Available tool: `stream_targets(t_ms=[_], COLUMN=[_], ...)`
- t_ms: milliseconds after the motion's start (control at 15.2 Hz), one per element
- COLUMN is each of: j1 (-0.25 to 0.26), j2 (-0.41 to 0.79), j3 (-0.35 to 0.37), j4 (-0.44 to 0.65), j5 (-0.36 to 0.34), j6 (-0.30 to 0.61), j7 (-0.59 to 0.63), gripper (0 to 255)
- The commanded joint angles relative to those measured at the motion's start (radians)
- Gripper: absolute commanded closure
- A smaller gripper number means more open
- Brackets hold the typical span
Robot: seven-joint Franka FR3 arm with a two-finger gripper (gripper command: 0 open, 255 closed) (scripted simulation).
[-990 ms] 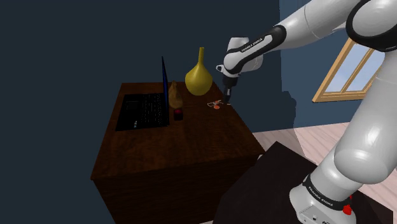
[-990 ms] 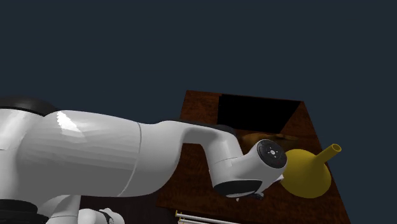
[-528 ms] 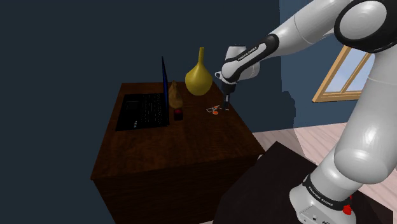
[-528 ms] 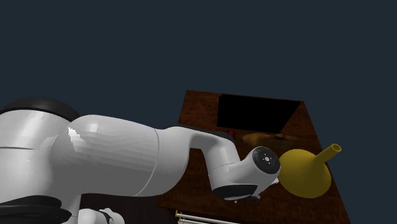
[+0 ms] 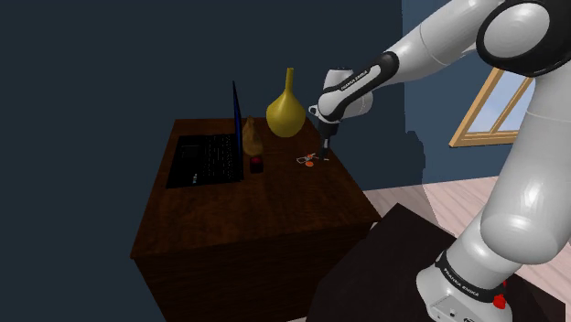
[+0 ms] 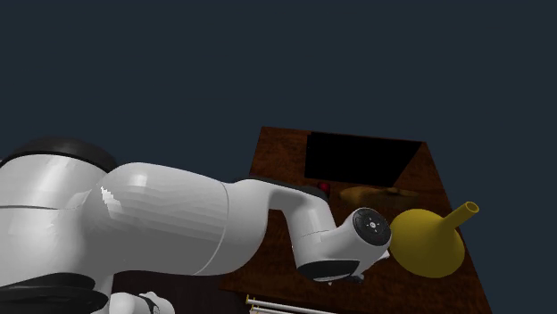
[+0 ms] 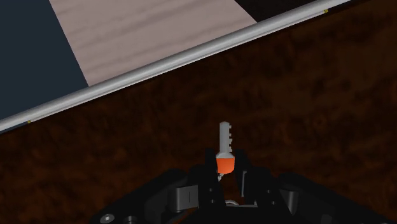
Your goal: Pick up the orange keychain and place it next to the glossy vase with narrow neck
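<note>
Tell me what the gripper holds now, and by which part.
Cannot tell. The all-black gripper straddles the orange head of the orange keychain with its silver key, lying on the brown table; contact is unclear.

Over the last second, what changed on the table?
The tool came down and slid slightly toward the shoulder view's left. The keychain went with it and now sits lower in that view. Most of this happened in the first half second. The vase and laptop stayed put.
</note>
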Motion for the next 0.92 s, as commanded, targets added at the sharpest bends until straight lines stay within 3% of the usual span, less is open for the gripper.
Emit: stream_targets(t_ms=[0,66,396,660,858], j1=[0.0,0.0,0.0,0.002,0.002], j2=[0.0,0.0,0.0,-0.083,-0.083], j3=[0.0,0.0,0.0,-0.004,-0.004], j4=[0.0,0.0,0.0,0.034,0.034], j5=[0.0,0.0,0.0,-0.014,-0.014], j6=[0.0,0.0,0.0,-0.116,-0.116], j7=[0.0,0.0,0.0,0.009,0.009], gripper=[255,0,0,0,0])
